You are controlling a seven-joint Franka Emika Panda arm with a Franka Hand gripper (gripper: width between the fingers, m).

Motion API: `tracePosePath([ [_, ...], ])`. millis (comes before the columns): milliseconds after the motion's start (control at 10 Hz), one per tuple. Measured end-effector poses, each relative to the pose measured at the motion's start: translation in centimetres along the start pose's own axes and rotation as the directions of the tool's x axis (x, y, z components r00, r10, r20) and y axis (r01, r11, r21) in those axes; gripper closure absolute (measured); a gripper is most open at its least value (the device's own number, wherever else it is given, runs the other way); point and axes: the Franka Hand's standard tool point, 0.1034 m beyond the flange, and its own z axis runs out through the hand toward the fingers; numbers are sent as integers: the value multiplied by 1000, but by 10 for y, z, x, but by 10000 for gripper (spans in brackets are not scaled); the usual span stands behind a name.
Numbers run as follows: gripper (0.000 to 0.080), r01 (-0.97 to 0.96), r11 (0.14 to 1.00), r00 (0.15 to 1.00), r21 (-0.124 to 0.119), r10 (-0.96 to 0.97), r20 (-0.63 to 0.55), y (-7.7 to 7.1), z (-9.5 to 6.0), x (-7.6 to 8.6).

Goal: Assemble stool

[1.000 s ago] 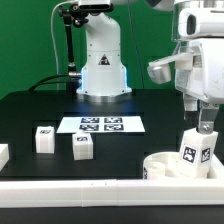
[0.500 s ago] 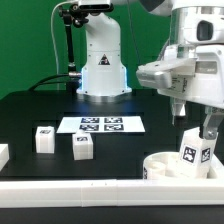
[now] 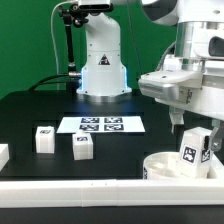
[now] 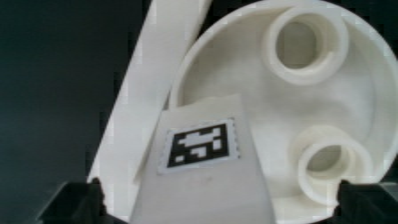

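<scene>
Here the pincer (image 3: 201, 138) is open around a leg (image 3: 193, 152) over the seat (image 3: 160, 166) — just beside the front rail (image 3: 80, 196).

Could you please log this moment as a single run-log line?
claw: open around white blocky plastic leg | leg: at thick round white plastic seat | spare: two white plastic legs lying apart from seat

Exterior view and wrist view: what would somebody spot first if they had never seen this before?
The big white robot arm looms at the exterior view's right, just above a stool leg standing upright at the round seat. In the wrist view, that leg's black-and-white tag sits in the middle, with the seat's round holes behind it. Two loose legs stand on the black table toward the exterior view's left.
</scene>
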Motion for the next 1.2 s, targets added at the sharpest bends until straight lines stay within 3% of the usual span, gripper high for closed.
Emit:
tracePosePath([
  [200,405,-1,1000,1000,0,1,0,0,0,-1],
  [300,405,-2,1000,1000,0,2,0,0,0,-1],
  [400,456,-22,1000,1000,0,22,0,0,0,-2],
  [600,456,-79,997,997,13,79,1,-2,0,-3],
  [700,456,-158,986,987,45,158,9,-3,1,-5],
  [1000,456,-406,907,914,110,404,38,-4,2,-11],
  [1100,456,-491,863,871,117,490,40,-4,2,-12],
  [1200,456,-533,839,845,109,533,38,-3,3,-14],
])
